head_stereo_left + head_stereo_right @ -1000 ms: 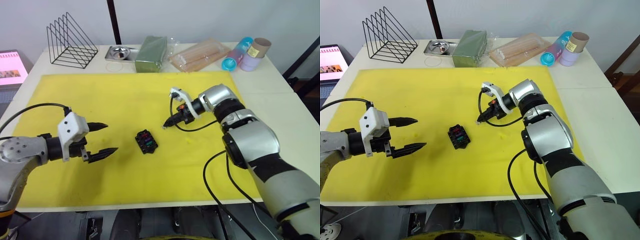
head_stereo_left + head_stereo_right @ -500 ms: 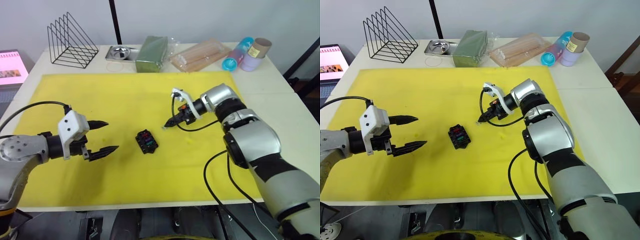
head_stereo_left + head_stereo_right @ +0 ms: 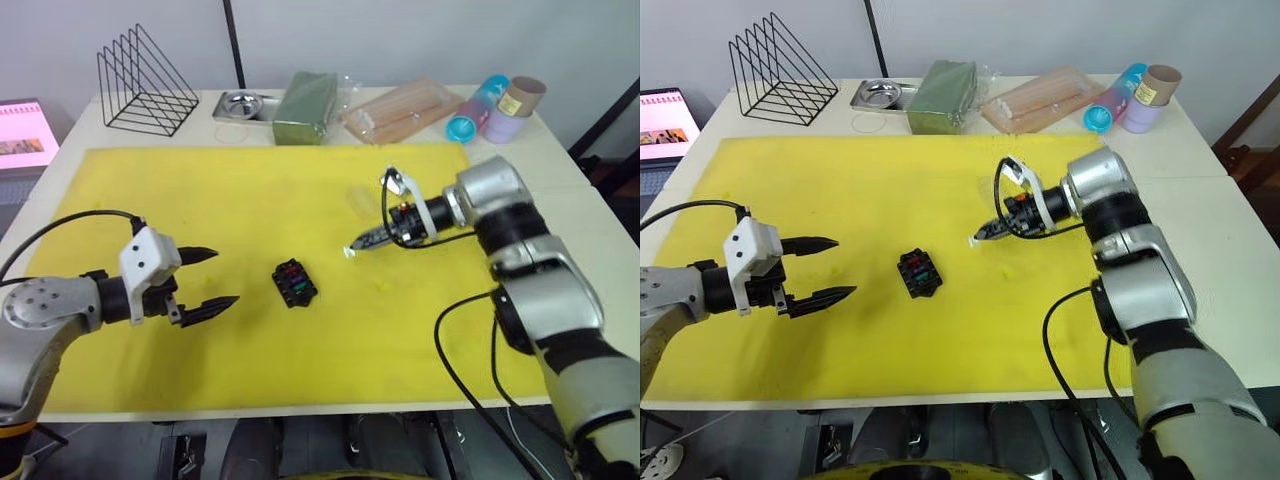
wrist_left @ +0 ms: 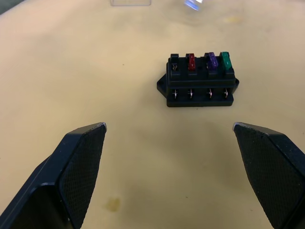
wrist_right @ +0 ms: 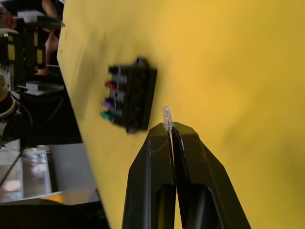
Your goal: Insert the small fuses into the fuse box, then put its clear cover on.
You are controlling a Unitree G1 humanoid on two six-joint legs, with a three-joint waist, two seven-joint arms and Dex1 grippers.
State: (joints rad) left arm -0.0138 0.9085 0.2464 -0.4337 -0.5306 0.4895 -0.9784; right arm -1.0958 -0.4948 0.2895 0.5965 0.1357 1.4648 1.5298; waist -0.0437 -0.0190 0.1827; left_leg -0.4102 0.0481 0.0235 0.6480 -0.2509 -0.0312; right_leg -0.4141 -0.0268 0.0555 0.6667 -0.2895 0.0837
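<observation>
Right wrist view: right hand (image 5: 170, 130) pinching greyish-tan fuse (image 5: 167, 116).

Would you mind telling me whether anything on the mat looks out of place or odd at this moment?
Nothing is spilled or damaged. The fuse box holds red, purple and green fuses, with one end slot unfilled. The right end effector is pinched shut on a small pale fuse, away from the box. The clear cover lies flat on the mat.

I work in a lab or test room: a white worktop (image 3: 1200, 215) under a yellow mat (image 3: 890, 190), a wire file rack (image 3: 775, 70), a laptop (image 3: 665, 115) alongside.
</observation>
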